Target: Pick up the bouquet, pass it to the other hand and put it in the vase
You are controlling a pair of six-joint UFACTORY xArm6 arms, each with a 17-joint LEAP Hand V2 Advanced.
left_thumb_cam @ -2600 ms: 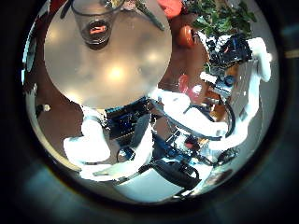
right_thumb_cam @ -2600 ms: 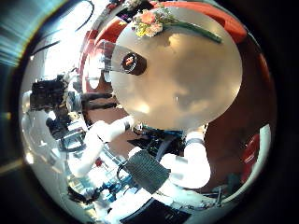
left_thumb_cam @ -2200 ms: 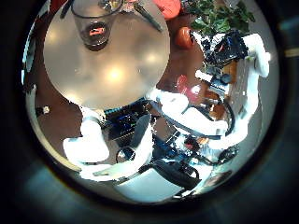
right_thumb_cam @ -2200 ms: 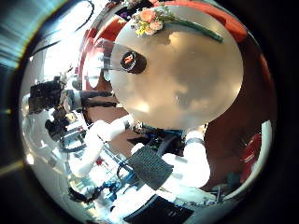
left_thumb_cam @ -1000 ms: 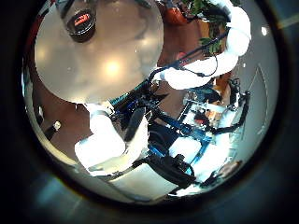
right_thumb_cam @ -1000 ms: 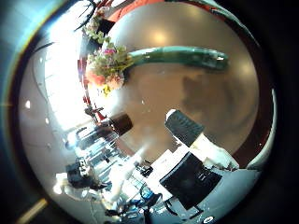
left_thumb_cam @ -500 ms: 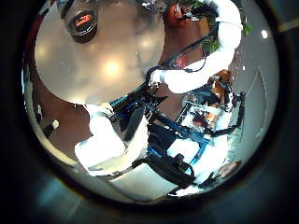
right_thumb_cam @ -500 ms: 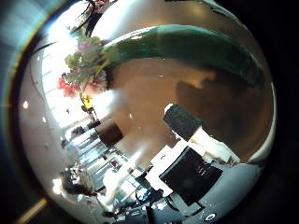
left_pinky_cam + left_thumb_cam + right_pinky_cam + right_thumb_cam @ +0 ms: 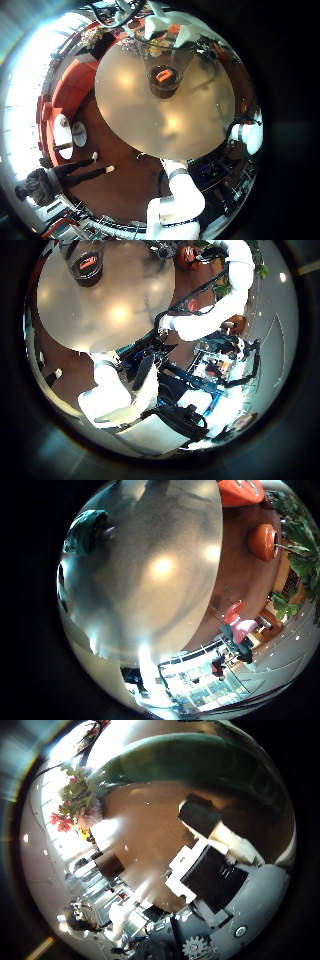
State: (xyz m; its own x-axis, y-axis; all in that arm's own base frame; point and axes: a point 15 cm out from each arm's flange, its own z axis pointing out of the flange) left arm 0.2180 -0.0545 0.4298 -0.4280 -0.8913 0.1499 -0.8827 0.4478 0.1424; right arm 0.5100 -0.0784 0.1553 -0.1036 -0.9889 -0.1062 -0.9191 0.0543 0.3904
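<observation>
The bouquet lies on the round table (image 9: 150, 120) at its far edge. In the right thumb side palm view its wrapped stems (image 9: 190, 765) fill much of the picture and its flowers (image 9: 75, 802) lie beside them. My right hand (image 9: 160, 25) is low over the stems, with a straight finger (image 9: 208, 820) close to them and nothing between its fingers. The stems (image 9: 85, 530) also show in the right little finger side palm view. The glass vase (image 9: 165, 75) stands upright on the table, also seen in the left thumb side palm view (image 9: 88, 265). My left hand (image 9: 112, 395) is high above the table's near edge, relaxed and holding nothing.
The right arm (image 9: 230, 295) reaches across beside the table. Seats (image 9: 262, 540) and plants (image 9: 300, 520) stand on the floor around the table. A bench (image 9: 70, 95) runs along one side of it.
The right palm has come down from high above the table to just over the bouquet's stems. The left palm has shifted a little; the vase has not moved.
</observation>
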